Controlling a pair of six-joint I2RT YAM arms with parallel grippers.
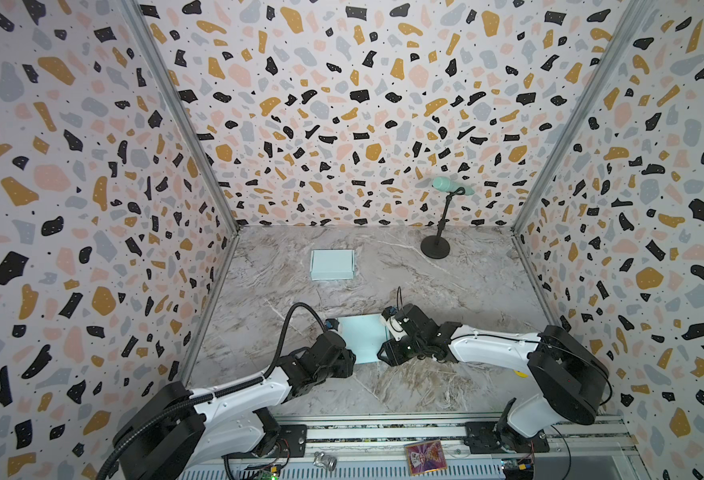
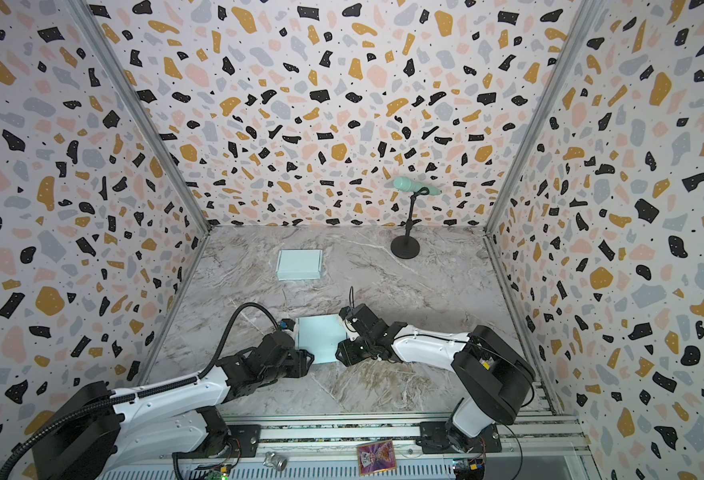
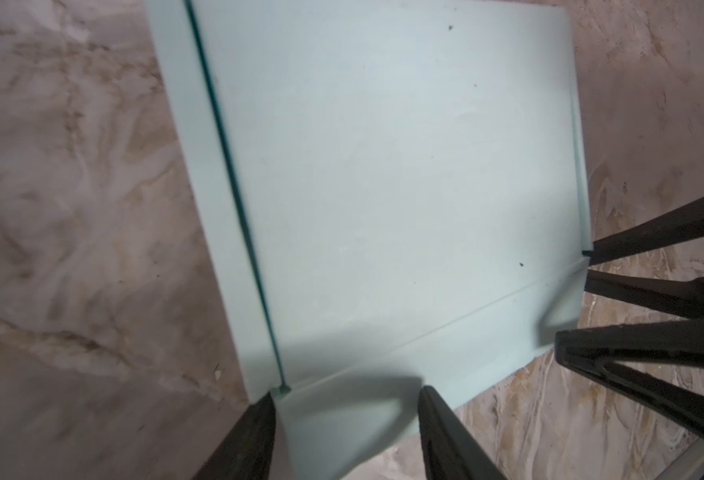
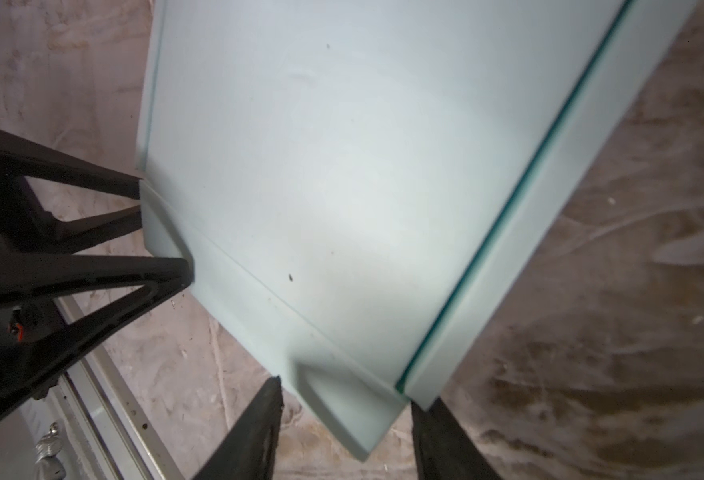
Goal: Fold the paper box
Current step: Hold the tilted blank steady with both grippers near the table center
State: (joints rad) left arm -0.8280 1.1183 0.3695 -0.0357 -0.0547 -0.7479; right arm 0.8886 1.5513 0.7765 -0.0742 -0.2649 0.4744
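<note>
Two end effectors bracket the paper box (image 1: pixel 362 338), which lies near the front of the counter (image 1: pixel 466 291), one at each near corner. By my reading, that's so the sheet can't slide while the near flap (image 3: pixel 342 415) is worked. Left end effector (image 3: pixel 346 390): jaws half spread, straddling that flap, nothing pinched. Right end effector (image 4: pixel 350 388): fingers (image 4: pixel 250 436) close against the other corner; gripping or merely touching, I cannot tell. Another folded box (image 1: pixel 332 264) sits well behind, out of the way.
</note>
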